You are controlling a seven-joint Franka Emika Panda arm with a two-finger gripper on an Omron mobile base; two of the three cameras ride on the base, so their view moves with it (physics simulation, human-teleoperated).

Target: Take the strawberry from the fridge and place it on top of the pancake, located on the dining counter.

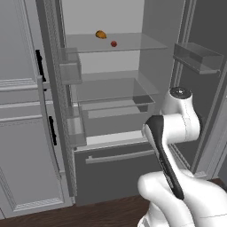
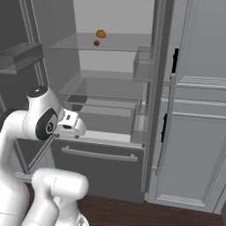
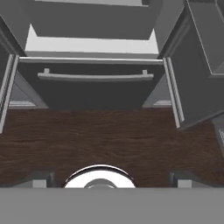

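Observation:
The fridge point(image 1: 116, 156) stands with both doors swung open. On its upper glass shelf lies the tiny red strawberry point(image 1: 114, 43) point(image 2: 96, 43), just in front of a larger orange-yellow food item point(image 1: 101, 34) point(image 2: 101, 33). My gripper point(image 2: 76, 131) hangs low in front of the fridge, well below that shelf, pointing down at the floor. In the hand view the gripper point(image 3: 110, 181) is open, its fingertips point(image 3: 40, 180) far apart with nothing between them, facing the bottom drawer point(image 3: 94, 89). The pancake and the dining counter are out of view.
Light grey panelled cabinets point(image 1: 24, 146) point(image 2: 194, 145) with black handles flank the fridge. The open doors carry clear bins point(image 1: 197, 56) point(image 2: 20, 55). Lower glass shelves and crisper drawers point(image 1: 113, 104) sit under the strawberry's shelf. Dark wooden floor point(image 3: 96, 135) lies before the drawer.

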